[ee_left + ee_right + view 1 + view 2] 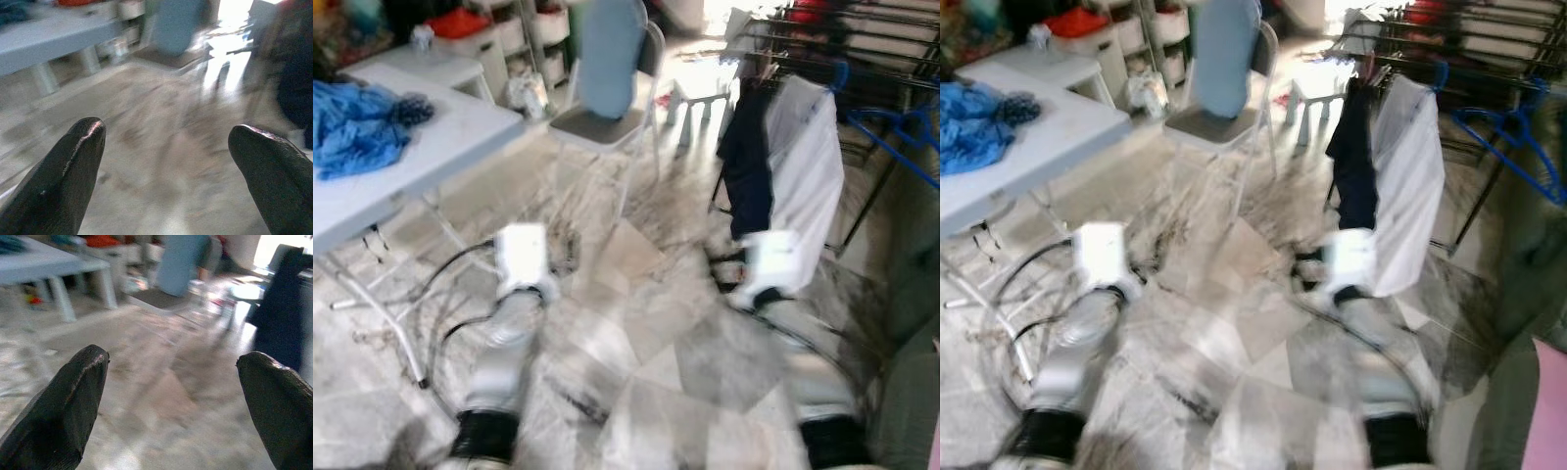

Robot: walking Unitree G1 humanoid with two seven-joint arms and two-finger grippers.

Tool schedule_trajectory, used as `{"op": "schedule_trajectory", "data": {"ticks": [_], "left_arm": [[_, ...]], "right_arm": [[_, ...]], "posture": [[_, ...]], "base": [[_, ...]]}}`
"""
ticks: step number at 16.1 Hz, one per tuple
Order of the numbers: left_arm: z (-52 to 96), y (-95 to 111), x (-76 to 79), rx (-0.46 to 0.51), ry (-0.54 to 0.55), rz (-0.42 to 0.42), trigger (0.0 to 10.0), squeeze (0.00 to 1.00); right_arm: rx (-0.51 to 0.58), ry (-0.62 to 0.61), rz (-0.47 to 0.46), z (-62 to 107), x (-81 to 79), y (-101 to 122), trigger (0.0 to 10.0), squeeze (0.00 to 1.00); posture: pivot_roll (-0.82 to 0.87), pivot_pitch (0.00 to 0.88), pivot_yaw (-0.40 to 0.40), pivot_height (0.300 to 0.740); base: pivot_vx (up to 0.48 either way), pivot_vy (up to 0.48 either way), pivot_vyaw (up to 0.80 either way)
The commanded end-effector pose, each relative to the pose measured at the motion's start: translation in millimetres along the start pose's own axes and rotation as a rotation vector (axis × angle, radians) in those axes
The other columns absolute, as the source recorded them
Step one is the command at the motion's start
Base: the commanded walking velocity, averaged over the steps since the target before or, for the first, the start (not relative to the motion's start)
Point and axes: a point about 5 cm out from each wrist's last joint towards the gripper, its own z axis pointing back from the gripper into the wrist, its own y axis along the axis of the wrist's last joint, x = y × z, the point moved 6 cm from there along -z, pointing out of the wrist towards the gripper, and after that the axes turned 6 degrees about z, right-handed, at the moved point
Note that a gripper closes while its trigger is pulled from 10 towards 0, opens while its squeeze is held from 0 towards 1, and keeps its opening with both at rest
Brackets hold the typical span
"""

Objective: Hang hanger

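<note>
Motion blur thru-out, window glare at back.

Home laundry room: drying rack [862, 39], clothes [808, 166].

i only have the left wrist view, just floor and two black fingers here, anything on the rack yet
Observer: Yes, a white garment hangs on the drying rack over a dark one.
Operator: any spare hanger
Observer: A blue hanger hangs bare on the rack, to the robot's right of those clothes.
Operator: is my right gripper holding something
Observer: No, the right gripper is open with nothing between its fingers, pointing forward.
Operator: more laundry around
Observer: Blue cloth lies on the table to the robot's left.
</note>
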Motion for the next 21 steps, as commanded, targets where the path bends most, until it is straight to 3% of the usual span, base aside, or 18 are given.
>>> {"op": "schedule_trajectory", "data": {"ticks": [1, 5, 9, 19, 21], "left_arm": [[1.1, 6, 5.4, 0.019, -0.005, 0.008, 10.0, 0.0], [6.9, -1, 11.8, 0.001, -0.021, 0.016, 10.0, 0.0], [3.6, 2, 19.6, 0.001, -0.029, 0.03, 10.0, 0.0], [6.8, 2, 15.4, 0.008, -0.004, 0.021, 10.0, 0.0], [6.6, 1, 16.6, 0.005, -0.005, 0.025, 10.0, 0.0]], "right_arm": [[0.012, -0.012, 0.01, 1.3, 7.3, 6, 10.0, 0.0], [0.009, -0.004, 0.011, 7.1, 4.8, 5, 10.0, 0.0], [0.002, -0.004, 0.004, 8.6, 2.7, 5, 10.0, 0.0], [0.014, 0.033, -0.025, 4.1, -11.7, 11, 10.0, 0.0], [0.011, 0.032, -0.028, 5.4, -9.9, 11, 10.0, 0.0]], "posture": [[-0.14, 0.0, 0.048, 0.74], [-0.15, 0.0, 0.058, 0.74], [-0.16, 0.0, 0.054, 0.74], [-0.14, 0.0, 0.037, 0.74], [-0.15, 0.0, 0.037, 0.74]], "base": [[0.0, 0.0, 0.8], [0.0, 0.0, 0.8], [0.0, 0.0, 0.8], [0.0, 0.0, 0.8], [0.0, 0.0, 0.0]]}}
